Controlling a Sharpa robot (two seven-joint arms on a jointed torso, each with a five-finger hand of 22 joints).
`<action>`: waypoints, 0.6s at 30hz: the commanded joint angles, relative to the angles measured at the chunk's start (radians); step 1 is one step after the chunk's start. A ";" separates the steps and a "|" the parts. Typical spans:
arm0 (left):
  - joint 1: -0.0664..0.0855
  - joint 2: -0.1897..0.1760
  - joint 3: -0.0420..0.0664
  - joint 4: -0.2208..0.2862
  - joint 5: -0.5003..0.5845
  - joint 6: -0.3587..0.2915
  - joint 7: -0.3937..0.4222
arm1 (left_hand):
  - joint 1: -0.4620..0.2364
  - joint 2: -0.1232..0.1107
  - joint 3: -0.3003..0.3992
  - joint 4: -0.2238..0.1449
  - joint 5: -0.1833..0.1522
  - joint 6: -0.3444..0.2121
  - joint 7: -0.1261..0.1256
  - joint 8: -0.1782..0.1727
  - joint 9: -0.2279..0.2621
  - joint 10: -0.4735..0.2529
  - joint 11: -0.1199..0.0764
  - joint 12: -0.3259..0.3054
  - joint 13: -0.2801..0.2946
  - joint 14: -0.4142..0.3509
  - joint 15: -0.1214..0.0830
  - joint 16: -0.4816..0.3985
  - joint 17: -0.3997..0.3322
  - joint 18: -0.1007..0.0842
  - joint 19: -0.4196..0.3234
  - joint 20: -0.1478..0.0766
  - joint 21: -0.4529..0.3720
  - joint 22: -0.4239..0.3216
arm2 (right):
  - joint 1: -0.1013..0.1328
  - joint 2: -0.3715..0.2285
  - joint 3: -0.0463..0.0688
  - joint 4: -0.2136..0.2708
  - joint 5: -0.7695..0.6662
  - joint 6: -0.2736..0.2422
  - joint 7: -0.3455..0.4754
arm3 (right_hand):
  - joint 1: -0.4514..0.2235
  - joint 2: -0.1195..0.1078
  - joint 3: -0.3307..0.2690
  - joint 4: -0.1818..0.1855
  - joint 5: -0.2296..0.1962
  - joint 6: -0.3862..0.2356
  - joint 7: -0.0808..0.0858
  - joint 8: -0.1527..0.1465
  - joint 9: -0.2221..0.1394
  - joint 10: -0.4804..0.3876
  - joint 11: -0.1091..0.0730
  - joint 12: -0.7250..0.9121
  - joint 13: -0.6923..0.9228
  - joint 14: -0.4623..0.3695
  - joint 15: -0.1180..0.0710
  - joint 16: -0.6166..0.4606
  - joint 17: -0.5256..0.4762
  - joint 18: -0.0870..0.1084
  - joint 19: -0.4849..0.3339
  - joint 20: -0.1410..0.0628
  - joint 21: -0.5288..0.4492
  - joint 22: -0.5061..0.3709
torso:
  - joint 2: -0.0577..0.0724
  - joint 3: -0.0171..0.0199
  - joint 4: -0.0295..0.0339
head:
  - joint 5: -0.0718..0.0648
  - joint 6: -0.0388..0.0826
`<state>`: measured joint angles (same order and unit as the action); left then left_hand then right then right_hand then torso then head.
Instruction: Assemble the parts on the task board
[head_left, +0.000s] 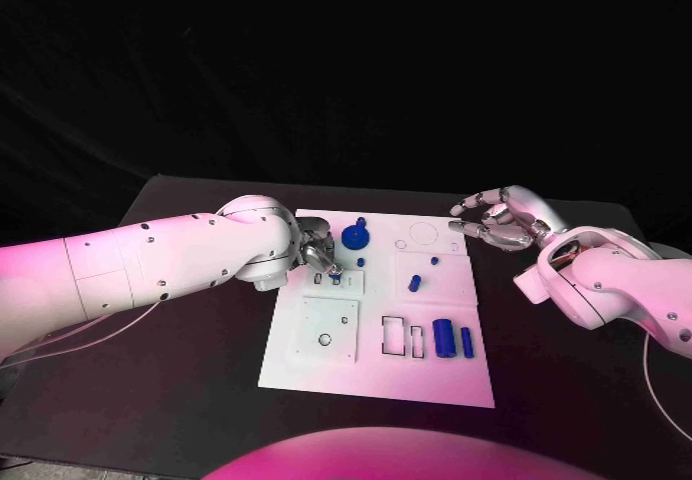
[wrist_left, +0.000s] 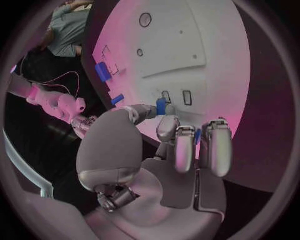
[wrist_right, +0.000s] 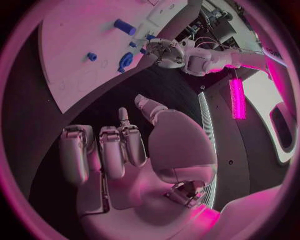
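The left hand (head_left: 320, 252) pinches a small blue piece (wrist_left: 161, 106) over the slots at the upper left of the white board (head_left: 332, 370). The right hand (head_left: 498, 222) hovers released, empty, off the board's upper right corner. Most is judged undone: blue cylinders (head_left: 453, 340) lie loose at lower right.

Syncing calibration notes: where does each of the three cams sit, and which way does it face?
Head view: on the robot's head, looking down at the task board; both arms enter, left hand and right hand.
Left wrist view: behind the left hand, facing the task board.
Right wrist view: behind the right hand, facing the task board's edge.
Shared: both wrist views show the board; the right one also shows the left hand.
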<state>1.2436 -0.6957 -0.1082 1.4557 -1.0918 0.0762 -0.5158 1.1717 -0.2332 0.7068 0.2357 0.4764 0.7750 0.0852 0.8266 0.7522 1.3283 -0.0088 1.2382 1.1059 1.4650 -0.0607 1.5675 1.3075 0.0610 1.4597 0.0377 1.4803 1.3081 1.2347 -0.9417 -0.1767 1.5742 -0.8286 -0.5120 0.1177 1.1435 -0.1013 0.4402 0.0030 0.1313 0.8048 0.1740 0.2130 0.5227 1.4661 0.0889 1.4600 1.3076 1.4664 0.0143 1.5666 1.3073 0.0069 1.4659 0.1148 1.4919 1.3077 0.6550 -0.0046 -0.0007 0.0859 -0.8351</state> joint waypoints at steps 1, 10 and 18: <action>-0.001 0.002 0.000 0.001 -0.013 0.041 -0.002 | -0.002 0.005 0.208 -0.205 0.006 0.017 -0.012 0.004 0.017 0.008 0.002 0.005 -0.001 0.106 -0.008 0.003 0.263 -0.014 0.008 0.000 0.004 0.025 | -0.001 0.000 0.000 0.001 -0.002 0.009 0.001 | -0.007 -0.001 0.002 0.006 0.004 -0.003 -0.001 0.004 0.001 0.028 -0.004 0.000 0.167 0.104 -0.003 0.004 0.263 0.016 0.061 -0.001 -0.003 0.205 | 0.000 -0.0008 -0.0007 | 0.000 -0.002; -0.001 0.007 0.000 -0.004 -0.011 0.079 -0.003 | -0.005 0.005 0.208 -0.205 0.007 0.018 -0.012 0.004 0.018 0.009 0.001 0.006 0.000 0.106 -0.008 0.003 0.263 -0.014 0.009 0.000 0.004 0.027 | -0.001 -0.001 0.000 0.003 -0.002 0.011 0.001 | -0.005 0.000 0.003 0.008 0.014 -0.005 -0.002 0.007 0.002 0.029 -0.004 0.000 0.167 0.104 -0.004 0.004 0.263 0.016 0.062 -0.002 -0.001 0.206 | 0.001 -0.0006 -0.0007 | 0.001 -0.006; -0.001 0.013 -0.002 -0.014 -0.012 0.085 -0.003 | -0.007 0.005 0.207 -0.204 0.008 0.018 -0.012 0.005 0.019 0.009 0.001 0.005 -0.001 0.106 -0.008 0.003 0.263 -0.014 0.009 0.000 0.004 0.026 | -0.001 -0.001 0.000 0.004 -0.002 0.011 0.001 | -0.005 0.000 0.003 0.008 0.014 -0.005 -0.002 0.007 0.002 0.029 -0.004 0.000 0.167 0.104 -0.004 0.004 0.263 0.016 0.062 -0.002 -0.001 0.206 | 0.000 -0.0003 -0.0014 | 0.001 -0.009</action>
<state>1.2439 -0.6856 -0.1089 1.4411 -1.1002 0.1314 -0.5187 1.1629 -0.2396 0.7068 0.2357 0.4800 0.7809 0.0800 0.8262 0.7724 1.3282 -0.0087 1.2381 1.1056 1.4650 -0.0606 1.5675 1.3074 0.0611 1.4597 0.0377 1.4803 1.3079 1.2345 -0.9427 -0.1767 1.5761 -0.8284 -0.5117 0.1174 1.1435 -0.1014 0.4432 0.0059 0.1394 0.8048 0.1741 0.2163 0.5240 1.4661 0.0889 1.4600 1.3075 1.4664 0.0143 1.5666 1.3073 0.0069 1.4659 0.1148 1.4919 1.3075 0.6556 -0.0049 -0.0017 0.0871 -0.8433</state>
